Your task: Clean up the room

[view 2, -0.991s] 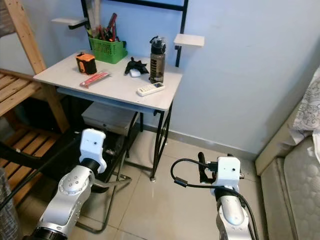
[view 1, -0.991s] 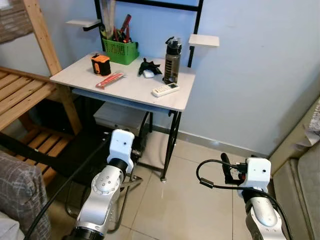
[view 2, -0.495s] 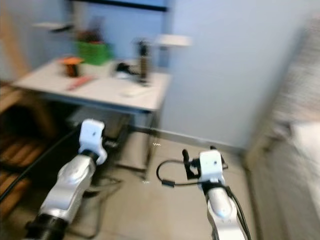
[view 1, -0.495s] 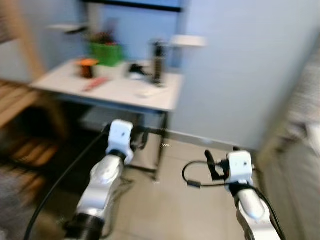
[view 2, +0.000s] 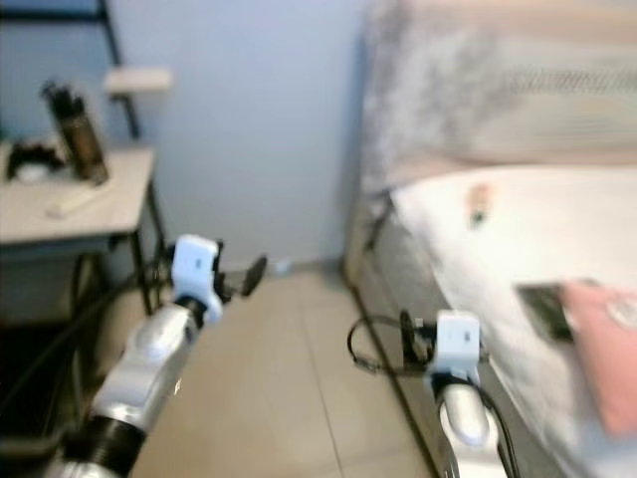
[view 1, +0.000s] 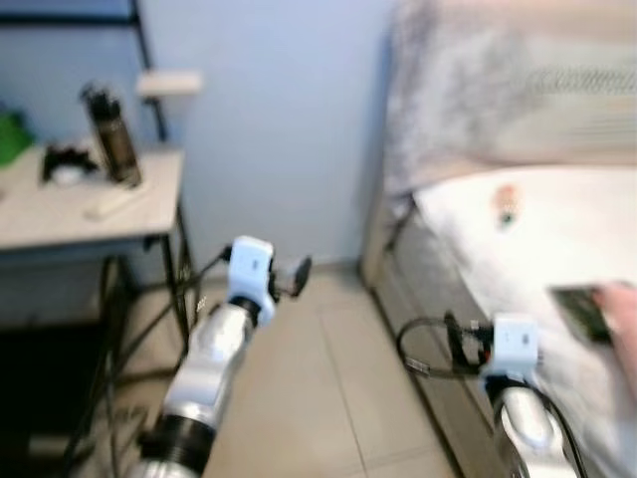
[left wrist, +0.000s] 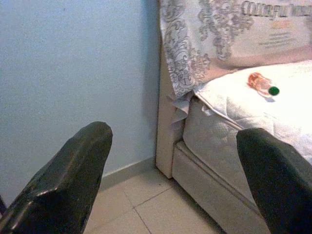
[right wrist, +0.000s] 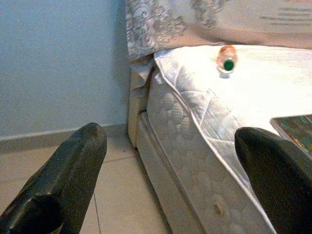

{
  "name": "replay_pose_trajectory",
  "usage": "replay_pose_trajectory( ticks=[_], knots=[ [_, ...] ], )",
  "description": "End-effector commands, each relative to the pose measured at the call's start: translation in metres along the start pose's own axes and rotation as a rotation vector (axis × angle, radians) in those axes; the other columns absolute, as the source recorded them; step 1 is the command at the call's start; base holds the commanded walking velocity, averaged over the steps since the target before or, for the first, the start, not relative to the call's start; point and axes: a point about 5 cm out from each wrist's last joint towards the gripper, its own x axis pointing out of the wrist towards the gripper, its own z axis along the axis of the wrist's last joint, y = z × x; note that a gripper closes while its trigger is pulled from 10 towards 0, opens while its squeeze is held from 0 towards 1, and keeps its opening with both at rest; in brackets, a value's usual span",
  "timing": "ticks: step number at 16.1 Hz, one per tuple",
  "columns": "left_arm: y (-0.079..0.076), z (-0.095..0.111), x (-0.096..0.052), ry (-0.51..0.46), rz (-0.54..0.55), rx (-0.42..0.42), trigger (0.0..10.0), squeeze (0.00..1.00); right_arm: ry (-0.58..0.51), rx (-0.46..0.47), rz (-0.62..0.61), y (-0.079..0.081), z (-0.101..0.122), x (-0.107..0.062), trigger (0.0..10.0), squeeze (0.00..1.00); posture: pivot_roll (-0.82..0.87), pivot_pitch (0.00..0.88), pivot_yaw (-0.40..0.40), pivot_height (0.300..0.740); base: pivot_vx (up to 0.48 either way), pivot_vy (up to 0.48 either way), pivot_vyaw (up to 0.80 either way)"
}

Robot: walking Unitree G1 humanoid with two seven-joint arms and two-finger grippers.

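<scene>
A bed with a white quilted mattress (view 1: 468, 249) stands on the right, against the blue wall. On it lies a small orange bottle (left wrist: 262, 84) with a green cap, also seen as the bottle (right wrist: 226, 58). Nearer the foot lie a dark flat object (right wrist: 297, 127) and a pink thing (view 2: 607, 349), both blurred. My left gripper (left wrist: 175, 141) is open and empty, held over the tiled floor and pointing at the bed corner. My right gripper (right wrist: 170, 141) is also open and empty, close beside the mattress edge.
A patterned grey cloth (left wrist: 204, 39) drapes over the headboard. The white desk (view 1: 60, 214) stands at the left with a dark water bottle (view 1: 109, 139), a white remote (view 1: 111, 202) and a black item. Beige floor tiles (view 1: 318, 388) lie between desk and bed.
The camera has swung to the right: the desk slid to the left edge and the bed came into view. Both arms have moved a little, grippers still empty.
</scene>
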Motion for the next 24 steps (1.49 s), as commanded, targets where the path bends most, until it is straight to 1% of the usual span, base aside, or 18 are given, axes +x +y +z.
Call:
replay_pose_trajectory(
  ticks=[1, 2, 3, 4, 5, 6, 8, 9, 12, 14, 15, 16, 17, 19, 21, 23, 24],
  knots=[
    [0.006, -0.002, -0.002, 0.006, 0.019, 0.020, 10.0, 0.00, 0.016, 0.023, 0.007, 0.002, -0.003, 0.000, 10.0, 0.00, 0.16, 0.000, -0.039, 0.740, 0.000, 0.480, -0.75],
    [0.006, -0.001, -0.002, 0.002, 0.011, 0.024, 10.0, 0.00, 0.013, 0.021, -0.005, 0.000, -0.003, 0.000, 10.0, 0.00, 0.16, 0.000, -0.039, 0.740, 0.000, 0.480, -0.75],
    [0.005, -0.005, 0.001, 0.022, 0.020, -0.007, 10.0, 0.00, 0.001, 0.033, -0.033, -0.001, -0.003, -0.001, 10.0, 0.00, 0.15, 0.000, -0.033, 0.740, 0.000, 0.000, -0.76],
    [0.006, -0.005, 0.001, 0.029, 0.019, -0.012, 10.0, 0.00, -0.006, 0.035, -0.049, -0.003, -0.002, -0.002, 10.0, 0.00, 0.15, 0.000, -0.029, 0.740, 0.000, 0.000, -0.76],
    [0.005, -0.003, 0.001, 0.007, 0.017, -0.009, 10.0, 0.00, -0.001, 0.030, -0.067, -0.005, -0.006, -0.004, 10.0, 0.00, 0.15, 0.000, -0.027, 0.740, 0.000, 0.000, -0.78],
    [0.002, -0.001, 0.003, -0.006, 0.000, 0.009, 10.0, 0.00, -0.005, 0.008, -0.075, -0.006, -0.006, -0.004, 10.0, 0.00, 0.14, 0.000, -0.022, 0.740, 0.480, 0.000, 0.00],
    [0.000, -0.001, 0.005, -0.009, -0.012, 0.004, 10.0, 0.00, -0.038, -0.014, -0.056, -0.001, 0.000, -0.002, 10.0, 0.00, 0.13, 0.000, -0.017, 0.740, 0.480, 0.000, -0.47],
    [-0.003, 0.000, 0.007, -0.027, -0.025, 0.005, 10.0, 0.00, -0.039, -0.010, -0.105, -0.007, 0.000, -0.001, 10.0, 0.00, 0.13, 0.000, -0.015, 0.740, 0.480, 0.000, -0.77],
    [-0.003, 0.003, 0.008, -0.053, -0.023, 0.000, 10.0, 0.00, -0.067, -0.026, -0.125, -0.014, 0.004, -0.001, 10.0, 0.00, 0.12, 0.000, -0.024, 0.740, 0.480, 0.000, -0.76],
    [-0.003, 0.005, 0.010, -0.067, -0.032, -0.001, 10.0, 0.00, -0.078, -0.027, -0.126, -0.015, 0.007, 0.000, 10.0, 0.00, 0.12, 0.000, -0.027, 0.740, 0.480, 0.000, -0.77],
    [-0.002, 0.006, 0.010, -0.065, -0.026, 0.019, 10.0, 0.00, -0.075, -0.023, -0.130, -0.016, 0.007, 0.001, 10.0, 0.00, 0.12, 0.000, -0.027, 0.740, 0.480, 0.000, -0.76],
    [-0.001, 0.004, 0.011, -0.049, -0.020, 0.050, 10.0, 0.00, -0.068, -0.015, -0.126, -0.016, 0.006, 0.002, 10.0, 0.00, 0.12, 0.000, -0.027, 0.740, 0.000, 0.000, -0.76],
    [-0.002, 0.003, 0.012, -0.038, -0.022, 0.049, 10.0, 0.00, -0.087, -0.055, -0.112, -0.013, 0.007, 0.002, 10.0, 0.00, 0.12, 0.000, -0.025, 0.740, 0.000, 0.000, 0.00],
    [-0.003, 0.005, 0.013, -0.054, -0.040, 0.040, 10.0, 0.00, -0.079, -0.065, -0.104, -0.009, 0.008, 0.005, 10.0, 0.00, 0.12, 0.000, -0.024, 0.740, 0.000, 0.480, 0.00],
    [-0.004, 0.006, 0.015, -0.063, -0.049, 0.043, 10.0, 0.00, -0.076, -0.030, -0.098, -0.006, 0.010, 0.008, 10.0, 0.00, 0.12, 0.000, -0.020, 0.740, 0.000, 0.480, -0.76],
    [-0.003, 0.006, 0.016, -0.060, -0.049, 0.044, 10.0, 0.00, -0.083, -0.016, -0.096, -0.006, 0.011, 0.008, 10.0, 0.00, 0.12, 0.000, -0.020, 0.740, 0.000, 0.480, -0.75],
    [-0.002, 0.003, 0.018, -0.030, -0.034, 0.067, 10.0, 0.00, -0.079, -0.020, -0.092, -0.006, 0.009, 0.008, 10.0, 0.00, 0.11, 0.000, -0.013, 0.740, 0.000, 0.000, 0.00]
  ],
)
